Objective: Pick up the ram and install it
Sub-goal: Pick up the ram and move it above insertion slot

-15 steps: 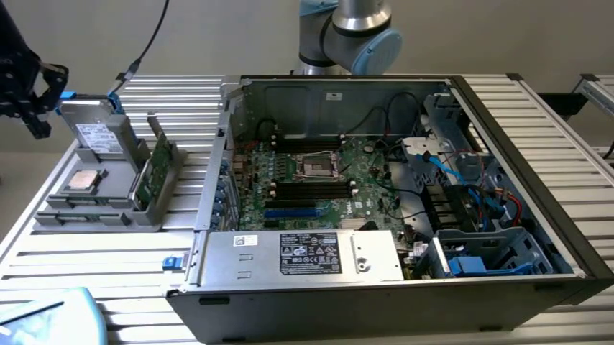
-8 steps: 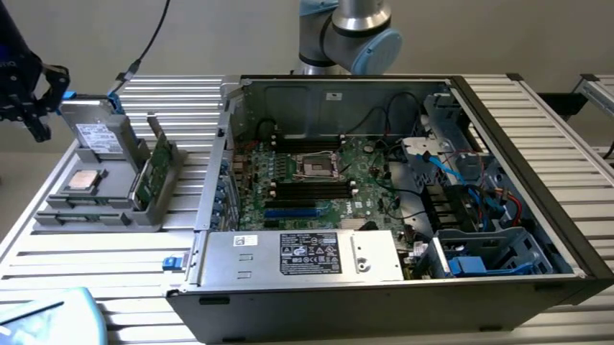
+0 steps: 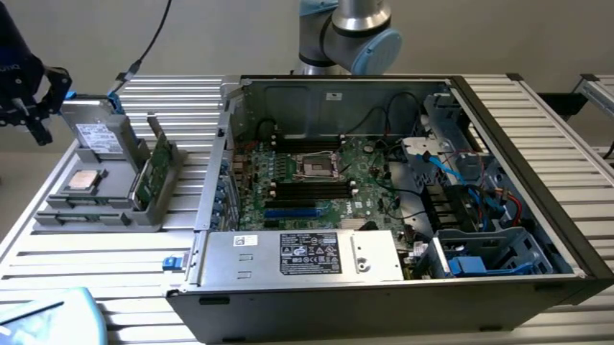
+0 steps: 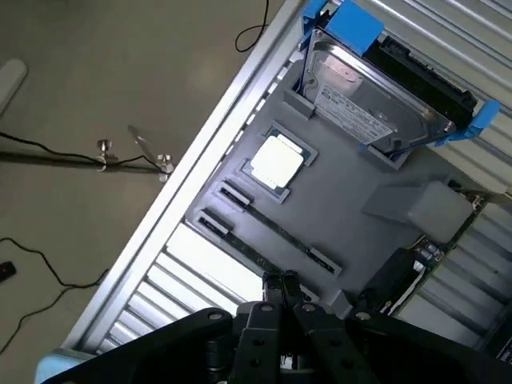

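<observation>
Hand [image 4: 280, 282], slim blk, pinched shut over matte grey slotted tray [image 4: 352, 200].

Slatted aluminium table [image 3: 86, 266], beige floor [image 4: 96, 64]

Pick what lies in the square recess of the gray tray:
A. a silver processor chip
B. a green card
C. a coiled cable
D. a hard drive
A: a square silver chip lies flat in the recess of the tray, while the hard drive stands in its own slot at the tray's end.
</observation>
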### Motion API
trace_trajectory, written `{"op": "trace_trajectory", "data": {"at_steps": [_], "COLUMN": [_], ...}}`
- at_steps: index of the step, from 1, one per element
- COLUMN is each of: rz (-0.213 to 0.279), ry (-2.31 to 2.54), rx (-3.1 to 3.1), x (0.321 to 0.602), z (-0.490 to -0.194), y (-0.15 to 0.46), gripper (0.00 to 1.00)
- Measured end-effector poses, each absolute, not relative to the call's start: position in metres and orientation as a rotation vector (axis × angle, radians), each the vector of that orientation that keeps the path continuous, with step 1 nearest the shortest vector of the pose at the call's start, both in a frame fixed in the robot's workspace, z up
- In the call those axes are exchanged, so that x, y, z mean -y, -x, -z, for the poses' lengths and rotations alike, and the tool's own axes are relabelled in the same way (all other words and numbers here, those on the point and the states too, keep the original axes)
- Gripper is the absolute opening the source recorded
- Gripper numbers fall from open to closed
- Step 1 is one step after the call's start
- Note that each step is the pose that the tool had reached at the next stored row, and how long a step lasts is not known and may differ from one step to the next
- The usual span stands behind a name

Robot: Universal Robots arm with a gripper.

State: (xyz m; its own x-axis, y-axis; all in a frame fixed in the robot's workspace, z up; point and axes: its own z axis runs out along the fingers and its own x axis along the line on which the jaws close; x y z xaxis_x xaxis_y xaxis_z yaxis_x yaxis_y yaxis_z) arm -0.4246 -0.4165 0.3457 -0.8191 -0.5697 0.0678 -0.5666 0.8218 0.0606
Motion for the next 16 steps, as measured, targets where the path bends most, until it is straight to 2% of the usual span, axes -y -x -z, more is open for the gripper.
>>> {"op": "trace_trajectory", "data": {"at_steps": [16], "rz": [0.042], "ry": [-1.324], "rx": [2.752], "x": [0.4165], "z": [-0.3359], "y": [0.4246], "gripper": [0.11]}}
